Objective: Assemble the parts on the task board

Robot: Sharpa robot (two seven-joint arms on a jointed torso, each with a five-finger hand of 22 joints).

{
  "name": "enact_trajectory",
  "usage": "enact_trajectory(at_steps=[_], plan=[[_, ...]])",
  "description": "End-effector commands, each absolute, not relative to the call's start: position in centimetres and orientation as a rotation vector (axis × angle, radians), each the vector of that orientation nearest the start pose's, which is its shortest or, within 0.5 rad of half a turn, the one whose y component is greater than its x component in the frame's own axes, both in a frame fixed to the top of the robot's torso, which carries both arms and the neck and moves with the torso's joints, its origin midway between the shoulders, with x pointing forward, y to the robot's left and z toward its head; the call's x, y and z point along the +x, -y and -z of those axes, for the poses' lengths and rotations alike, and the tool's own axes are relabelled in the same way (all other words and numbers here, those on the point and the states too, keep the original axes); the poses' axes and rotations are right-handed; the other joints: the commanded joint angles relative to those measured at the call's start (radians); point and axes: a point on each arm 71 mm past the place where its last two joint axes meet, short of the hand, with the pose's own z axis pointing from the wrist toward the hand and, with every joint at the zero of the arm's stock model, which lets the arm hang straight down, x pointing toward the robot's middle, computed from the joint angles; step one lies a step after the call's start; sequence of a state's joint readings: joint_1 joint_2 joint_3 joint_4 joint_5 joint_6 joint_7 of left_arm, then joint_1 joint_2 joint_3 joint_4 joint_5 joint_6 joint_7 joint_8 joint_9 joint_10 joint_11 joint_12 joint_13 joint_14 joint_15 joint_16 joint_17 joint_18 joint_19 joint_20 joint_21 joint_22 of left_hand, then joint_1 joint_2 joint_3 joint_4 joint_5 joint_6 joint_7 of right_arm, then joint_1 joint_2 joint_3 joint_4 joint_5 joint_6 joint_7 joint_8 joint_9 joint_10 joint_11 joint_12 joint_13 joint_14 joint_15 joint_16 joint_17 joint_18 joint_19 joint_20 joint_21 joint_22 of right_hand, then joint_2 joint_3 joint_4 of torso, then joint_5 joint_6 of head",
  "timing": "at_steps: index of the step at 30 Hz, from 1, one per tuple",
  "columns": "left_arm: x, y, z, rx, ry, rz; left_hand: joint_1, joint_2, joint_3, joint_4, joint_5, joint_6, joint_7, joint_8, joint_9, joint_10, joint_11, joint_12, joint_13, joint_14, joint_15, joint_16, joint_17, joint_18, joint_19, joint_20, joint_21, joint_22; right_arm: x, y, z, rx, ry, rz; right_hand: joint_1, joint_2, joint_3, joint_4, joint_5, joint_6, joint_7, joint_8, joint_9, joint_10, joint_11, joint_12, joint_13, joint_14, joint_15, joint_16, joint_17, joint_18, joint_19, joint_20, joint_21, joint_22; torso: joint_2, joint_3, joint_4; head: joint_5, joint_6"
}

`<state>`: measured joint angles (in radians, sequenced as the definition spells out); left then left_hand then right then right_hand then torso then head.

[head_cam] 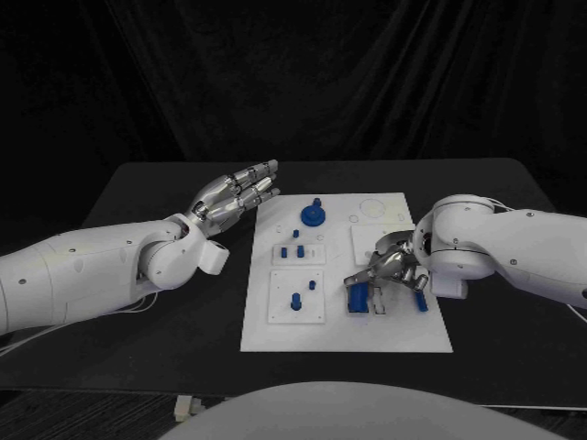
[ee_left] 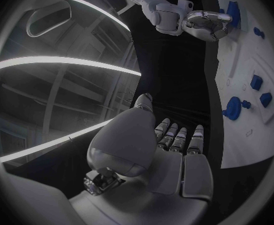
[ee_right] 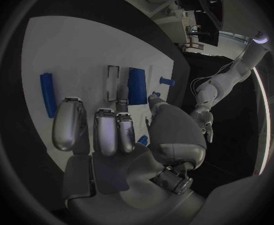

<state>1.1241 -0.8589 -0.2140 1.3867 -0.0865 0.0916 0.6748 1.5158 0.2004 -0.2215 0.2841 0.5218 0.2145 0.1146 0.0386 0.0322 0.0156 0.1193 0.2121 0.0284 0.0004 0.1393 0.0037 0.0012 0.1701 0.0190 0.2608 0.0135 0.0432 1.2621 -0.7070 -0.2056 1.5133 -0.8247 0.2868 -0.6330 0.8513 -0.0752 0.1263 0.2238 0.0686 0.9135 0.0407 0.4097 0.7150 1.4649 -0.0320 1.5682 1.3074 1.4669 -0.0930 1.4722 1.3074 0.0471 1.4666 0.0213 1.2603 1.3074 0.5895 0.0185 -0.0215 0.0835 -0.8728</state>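
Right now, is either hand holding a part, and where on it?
Left hand holds nothing, fingers spread. Right hand hovers over a blue part; no grip can be told.

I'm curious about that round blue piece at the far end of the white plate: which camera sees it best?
The head view: the round blue part sits unobstructed on the task board. The left wrist view shows it sideways near the rim; I cannot pick it out in the right wrist view.
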Motion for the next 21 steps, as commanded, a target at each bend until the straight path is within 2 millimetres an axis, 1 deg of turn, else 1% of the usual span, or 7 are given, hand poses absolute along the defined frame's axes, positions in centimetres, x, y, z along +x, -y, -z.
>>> enact_trajectory(at_steps=[1,5,9,12,14,16,21], plan=[[45.6,-24.1,26.1,-0.965,-1.519,1.847,0.007,-0.001,-0.001,-0.001,0.005,0.007,-0.002,0.005,0.001,-0.001,-0.007,0.006,0.001,0.000,-0.004,-0.003,-0.001,0.011,0.001,0.004,0.005,0.001,44.3,16.3,26.7,0.120,-2.693,-0.369,-0.004,-0.010,-0.025,0.010,-0.011,0.000,0.007,0.003,0.000,0.106,0.006,0.003,0.263,0.066,0.005,-0.006,0.078,0.020,0.003,0.001,-0.004,0.166,0.000,0.0002,0.0006,0.001,0.000],[45.6,-24.0,26.2,-0.968,-1.523,1.847,0.008,-0.001,-0.001,-0.001,0.006,0.008,-0.001,0.006,0.001,-0.001,-0.007,0.006,0.001,0.000,-0.003,-0.003,-0.001,0.011,0.001,0.005,0.005,0.001,44.2,16.4,26.7,0.122,-2.692,-0.369,-0.006,-0.015,-0.053,0.024,-0.016,-0.001,0.008,0.004,0.001,0.106,0.005,0.003,0.263,0.067,0.005,-0.004,0.081,0.019,0.006,0.001,0.001,0.169,0.000,0.0000,0.0001,0.000,0.000],[45.5,-24.0,26.3,-0.971,-1.526,1.847,0.008,-0.001,-0.001,-0.001,0.006,0.008,-0.001,0.006,0.001,-0.001,-0.007,0.006,0.001,0.000,-0.003,-0.003,-0.001,0.011,0.001,0.005,0.005,0.001,44.2,16.6,26.6,0.125,-2.681,-0.368,-0.006,-0.034,-0.138,0.064,-0.019,-0.007,0.008,0.006,0.004,0.106,0.005,0.003,0.263,0.067,0.004,-0.004,0.081,0.018,0.006,0.000,-0.001,0.170,0.000,0.0000,-0.0002,0.002,0.000],[45.5,-24.1,26.4,-0.972,-1.527,1.847,0.008,-0.001,-0.001,-0.001,0.006,0.008,-0.001,0.006,0.001,-0.001,-0.007,0.006,0.001,0.000,-0.003,-0.003,-0.001,0.011,0.001,0.005,0.005,0.001,44.2,16.9,26.5,0.128,-2.659,-0.363,-0.019,-0.037,-0.194,0.069,-0.020,-0.012,0.008,0.008,0.007,0.106,0.006,0.003,0.263,0.067,0.005,-0.003,0.083,0.018,0.007,0.000,0.000,0.172,0.000,0.0001,0.0001,0.004,0.000],[45.5,-24.1,26.4,-0.974,-1.527,1.846,0.009,-0.001,0.000,-0.002,0.006,0.009,0.001,0.007,0.001,-0.001,-0.007,0.007,0.001,0.000,-0.002,-0.003,-0.001,0.011,0.001,0.005,0.005,0.001,44.2,17.4,26.3,0.138,-2.629,-0.356,-0.033,-0.051,-0.262,0.073,-0.019,-0.022,0.009,0.016,0.014,0.106,0.006,0.003,0.263,0.066,0.005,-0.005,0.080,0.019,0.007,0.000,-0.004,0.172,0.000,0.0003,0.0002,0.005,0.000],[45.5,-24.2,26.4,-0.974,-1.527,1.844,0.009,-0.001,0.000,-0.002,0.006,0.009,0.001,0.007,0.001,-0.001,-0.007,0.007,0.001,0.000,-0.002,-0.003,-0.001,0.011,0.001,0.005,0.005,0.001,44.2,17.8,26.0,0.148,-2.607,-0.351,-0.044,-0.069,-0.292,0.074,-0.020,-0.026,0.008,0.021,0.018,0.106,0.007,0.003,0.263,0.067,0.004,-0.005,0.081,0.018,0.007,0.000,-0.004,0.172,0.000,0.0003,0.0001,0.006,0.000],[45.4,-24.3,26.5,-0.975,-1.526,1.841,0.010,0.000,0.000,-0.002,0.007,0.012,0.002,0.007,0.002,-0.001,-0.008,0.007,0.001,0.000,-0.002,-0.003,-0.001,0.011,0.001,0.005,0.005,0.001,44.5,19.3,24.7,0.193,-2.529,-0.346,-0.059,-0.072,-0.310,0.075,-0.018,-0.038,0.010,0.030,0.025,0.106,0.007,0.003,0.263,0.067,0.005,-0.003,0.083,0.020,0.005,0.000,-0.010,0.171,0.000,0.0002,0.0002,0.006,0.000]])
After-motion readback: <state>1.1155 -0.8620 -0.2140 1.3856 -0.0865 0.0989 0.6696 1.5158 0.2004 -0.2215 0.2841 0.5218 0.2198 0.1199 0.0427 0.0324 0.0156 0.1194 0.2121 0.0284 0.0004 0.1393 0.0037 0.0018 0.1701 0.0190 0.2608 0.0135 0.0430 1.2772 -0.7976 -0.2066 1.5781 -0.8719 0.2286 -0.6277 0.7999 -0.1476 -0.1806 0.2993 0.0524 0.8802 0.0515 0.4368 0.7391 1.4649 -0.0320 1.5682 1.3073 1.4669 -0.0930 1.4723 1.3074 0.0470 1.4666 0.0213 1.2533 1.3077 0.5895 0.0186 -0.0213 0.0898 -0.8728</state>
